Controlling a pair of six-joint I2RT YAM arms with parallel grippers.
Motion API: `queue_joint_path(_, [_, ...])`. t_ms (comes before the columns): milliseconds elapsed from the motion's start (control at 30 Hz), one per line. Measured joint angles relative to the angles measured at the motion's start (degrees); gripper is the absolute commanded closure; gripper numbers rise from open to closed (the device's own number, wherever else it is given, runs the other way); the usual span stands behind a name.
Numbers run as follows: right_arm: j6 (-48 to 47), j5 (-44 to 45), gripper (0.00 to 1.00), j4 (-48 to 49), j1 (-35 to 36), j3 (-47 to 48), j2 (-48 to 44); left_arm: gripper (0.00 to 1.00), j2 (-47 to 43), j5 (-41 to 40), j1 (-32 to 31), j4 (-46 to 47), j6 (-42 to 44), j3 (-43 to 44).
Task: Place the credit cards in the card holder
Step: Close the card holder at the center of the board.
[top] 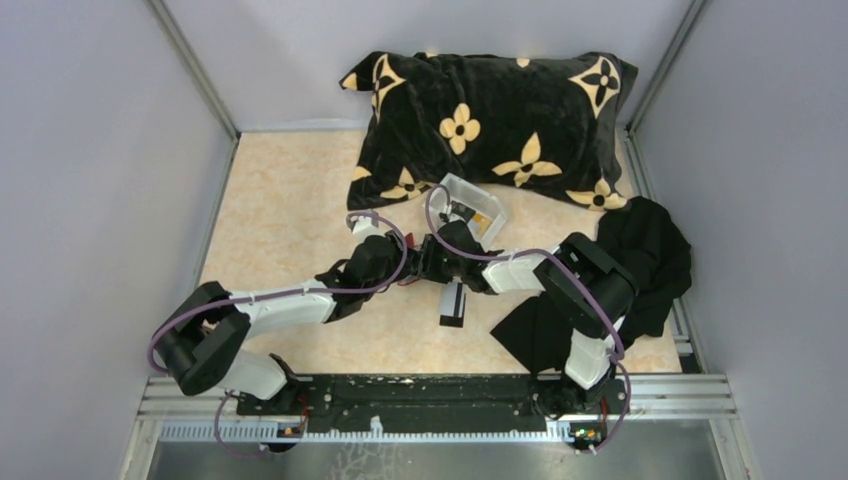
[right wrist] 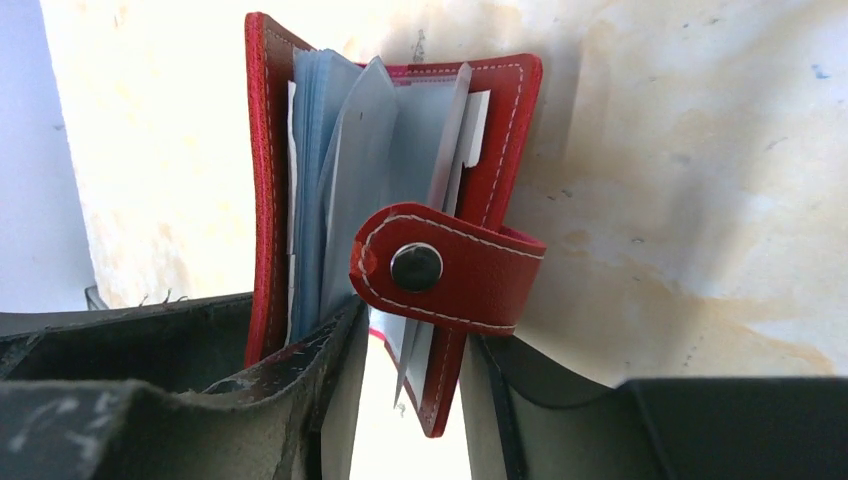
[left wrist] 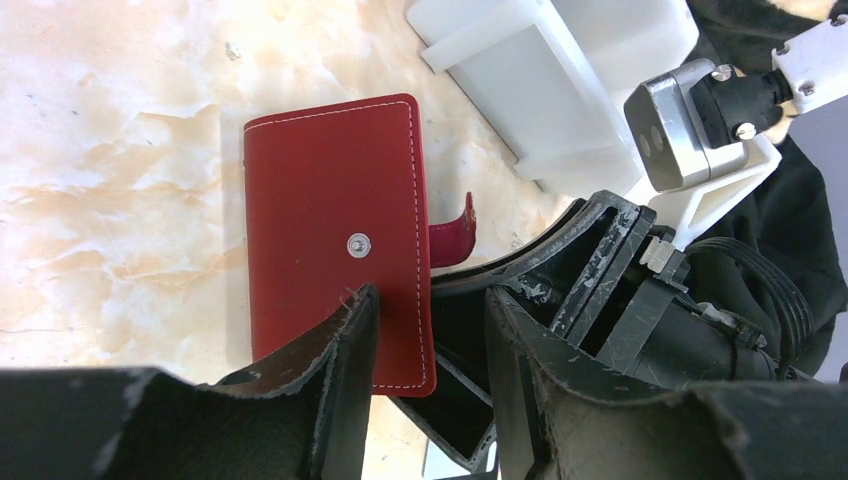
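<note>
Right claw [right wrist: 415, 335]: fingers apart with a clear gap between them, nothing clamped. The bottom edge of one cover of the card holder [right wrist: 400, 200] hung in that gap, and the other finger sat right up against the opposite cover.
Left claw [left wrist: 430, 300]: also parted, fairly wide. One finger [left wrist: 335, 370] lay across the bottom of the holder's closed red face, while the other was off past the cover's edge. No squeeze visible, and I couldn't tell if it was actually pressing.
Card holder: mid-table, right between the two claws and just on the near side of the tray. The covers were spread partway in the right wrist view.
Strap [right wrist: 450, 270]: red with a metal snap, undone, curled across the opening.
Pockets [right wrist: 340, 170]: greyish clear sleeves, fanned out. A pale edge poked out of one, but there was too little of it to call it a card.
White card [top: 453, 305]: had a black band and lay flat on the table beneath the right arm. It was near the holder but outside it.
White tray [top: 480, 205]: behind the claws, up against the pillow's front edge. The bits inside were too small to make out.
Tabletop [top: 290, 200]: pale marbled beige.
Pillow [top: 490, 110]: black with yellow flowers, at the far end.
Black cloth [top: 650, 250]: bunched up on the right, by the right arm's elbow.
</note>
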Motion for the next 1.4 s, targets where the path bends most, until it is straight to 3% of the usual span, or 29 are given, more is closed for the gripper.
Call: queue_joint_path(1400, [-4.94,13.94,0.59,-3.8,-0.59,-11.17,-12.31,0.51,3.82,2.51,-3.28,0.2,-0.55,1.27])
